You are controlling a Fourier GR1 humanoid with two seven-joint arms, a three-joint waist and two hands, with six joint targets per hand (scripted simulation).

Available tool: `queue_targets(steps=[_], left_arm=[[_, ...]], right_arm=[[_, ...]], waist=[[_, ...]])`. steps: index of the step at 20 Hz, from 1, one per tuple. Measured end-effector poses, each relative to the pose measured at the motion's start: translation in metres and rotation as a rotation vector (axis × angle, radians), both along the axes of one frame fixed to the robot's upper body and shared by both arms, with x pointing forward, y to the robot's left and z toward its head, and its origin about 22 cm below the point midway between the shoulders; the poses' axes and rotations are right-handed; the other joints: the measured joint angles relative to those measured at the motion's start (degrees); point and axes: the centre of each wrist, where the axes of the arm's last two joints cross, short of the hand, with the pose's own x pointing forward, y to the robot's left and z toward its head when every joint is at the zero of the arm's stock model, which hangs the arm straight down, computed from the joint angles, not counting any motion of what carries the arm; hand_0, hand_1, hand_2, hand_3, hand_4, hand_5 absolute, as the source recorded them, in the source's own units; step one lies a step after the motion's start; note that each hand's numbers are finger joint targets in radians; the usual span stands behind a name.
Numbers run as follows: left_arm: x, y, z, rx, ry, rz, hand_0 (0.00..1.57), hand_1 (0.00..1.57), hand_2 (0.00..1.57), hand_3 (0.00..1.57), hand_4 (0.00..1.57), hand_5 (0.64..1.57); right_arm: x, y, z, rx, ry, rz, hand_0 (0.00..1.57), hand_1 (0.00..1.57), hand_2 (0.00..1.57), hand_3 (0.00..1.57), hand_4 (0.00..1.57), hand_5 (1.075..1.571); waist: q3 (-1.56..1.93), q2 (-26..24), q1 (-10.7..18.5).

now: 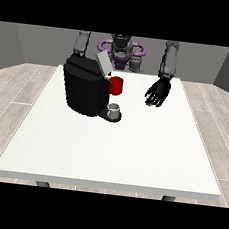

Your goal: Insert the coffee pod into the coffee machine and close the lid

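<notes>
The black coffee machine stands on the white table, left of centre. Its grey lid is tilted up and open. Just under the lid, a red cylinder sticks out from the machine's right side; it is the pod's holder. A small grey cup sits on the machine's base below it. The hand at the view's right hangs above the table to the right of the red cylinder, apart from it, fingers pointing down around the small grey pod. The arm at the view's left drops behind the machine, which hides its hand.
The robot's torso is behind the table's far edge. Wide bare tabletop lies in front of the machine and to its right. A wooden floor surrounds the table.
</notes>
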Motion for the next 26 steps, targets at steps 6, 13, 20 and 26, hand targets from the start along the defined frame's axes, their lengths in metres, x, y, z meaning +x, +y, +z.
queue_targets(steps=[6, 13, 20, 26], left_arm=[[0.005, -0.001, -0.006, 0.064, 0.057, -0.014, 0.87, 0.87, 1.02, 0.92, 0.41, 1.571], [0.010, -0.001, -0.008, 0.056, 0.040, -0.051, 1.37, 1.37, 1.37, 1.30, 0.48, 1.571], [0.023, -0.020, 0.009, -0.087, 0.026, -0.113, 1.41, 1.41, 1.40, 1.31, 0.51, 1.571], [0.040, -0.046, 0.038, -0.113, 0.093, -0.161, 1.42, 1.42, 1.40, 1.34, 0.56, 1.571]], right_arm=[[0.002, 0.004, -0.002, -0.027, 0.017, -0.026, 0.00, 0.00, 0.00, 0.00, 0.00, 1.571], [-0.003, 0.000, -0.015, -0.073, 0.038, -0.060, 0.00, 0.00, 0.00, 0.00, 0.00, 1.571], [-0.004, -0.013, -0.032, -0.088, 0.069, -0.090, 0.00, 0.00, 0.00, 0.00, 0.00, 1.571], [-0.002, -0.013, -0.036, -0.085, 0.121, -0.084, 0.00, 0.00, 0.00, 0.00, 0.00, 1.571]], waist=[[0.00, -0.3, 0.1], [-0.01, -1.1, 0.5], [-0.03, -3.2, 2.0], [-0.02, -7.8, 2.2]])
